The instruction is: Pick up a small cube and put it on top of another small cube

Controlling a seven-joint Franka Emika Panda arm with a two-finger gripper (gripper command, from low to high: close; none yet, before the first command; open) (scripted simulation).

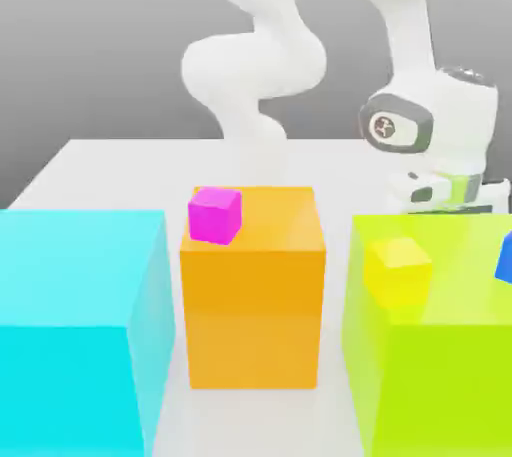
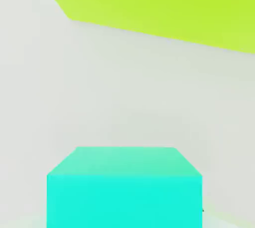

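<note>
Turquoise cube (image 2: 124, 201), clenched in your tool (image 1: 452, 193) low behind the lime block (image 1: 440, 390) in the exterior view, probably needs lifting clear before you carry it to another small cube.

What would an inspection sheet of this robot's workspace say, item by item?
Surface: pale, smooth tabletop; no marks seen.
Job's things: small magenta cube on a large orange block; small yellow cube on a large lime-green block; small blue cube, cut off by the exterior view's right edge; turquoise cube close to the hand camera.
Clutter: large cyan block at the exterior view's left; otherwise nothing seen.
Gripper: shut, behind the lime-green block in the exterior view; probably gripping the turquoise cube, though the contact is hidden.
Cables: nothing seen.
Surroundings: plain grey backdrop.
</note>
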